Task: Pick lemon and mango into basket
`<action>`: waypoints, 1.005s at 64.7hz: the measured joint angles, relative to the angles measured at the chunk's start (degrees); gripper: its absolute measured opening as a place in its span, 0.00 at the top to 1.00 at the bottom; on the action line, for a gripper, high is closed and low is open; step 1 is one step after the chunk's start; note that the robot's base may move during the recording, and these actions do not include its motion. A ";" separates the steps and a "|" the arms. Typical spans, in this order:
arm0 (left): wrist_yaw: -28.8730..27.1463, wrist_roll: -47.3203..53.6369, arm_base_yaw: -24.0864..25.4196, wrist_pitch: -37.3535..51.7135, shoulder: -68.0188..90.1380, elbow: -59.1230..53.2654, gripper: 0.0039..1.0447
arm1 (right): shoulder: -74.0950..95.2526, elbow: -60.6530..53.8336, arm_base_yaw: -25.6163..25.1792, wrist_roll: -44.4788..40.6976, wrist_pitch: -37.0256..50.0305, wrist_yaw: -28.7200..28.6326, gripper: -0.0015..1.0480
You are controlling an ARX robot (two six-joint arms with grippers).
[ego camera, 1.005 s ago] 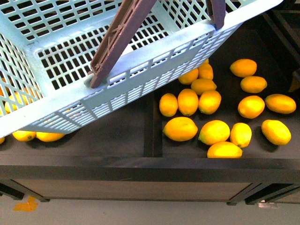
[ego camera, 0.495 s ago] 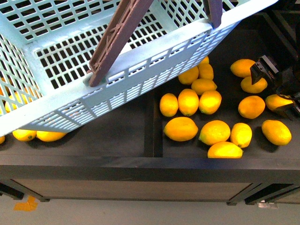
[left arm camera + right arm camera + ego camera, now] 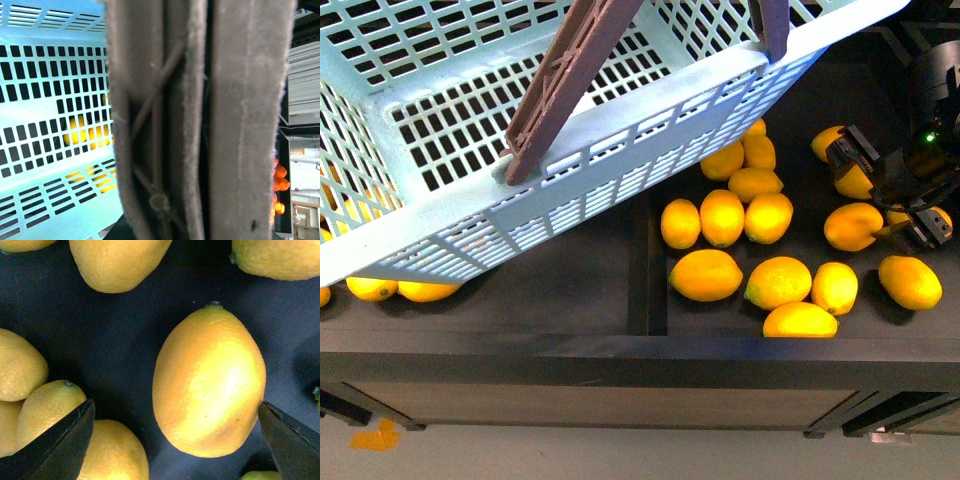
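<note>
Lemon (image 3: 210, 385) lies between spread tips of right tool (image 3: 175, 406)

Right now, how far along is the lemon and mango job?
Nothing looks done: the basket shows no fruit on its visible floor. In hand: the right gripper is open astride a lemon, not yet gripping. Left: grasp it, bin it, then fetch the mango.

The pale teal, slotted, brown-handled basket (image 3: 650, 100) hangs tilted. Right of the basket and lower, the bright yellow oval lemon (image 3: 850, 226) lies on its side.
</note>
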 joint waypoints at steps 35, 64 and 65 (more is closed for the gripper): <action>0.00 0.00 0.00 0.00 0.00 0.00 0.86 | 4.37 3.48 0.17 0.09 -1.38 1.09 0.20; -0.02 -0.02 0.00 0.00 0.00 0.00 0.86 | -8.00 -14.14 -2.12 -4.70 11.08 -3.91 0.41; -0.02 0.00 0.00 0.00 0.00 0.00 0.86 | -9.40 -15.47 -2.38 -5.31 12.07 -4.70 0.41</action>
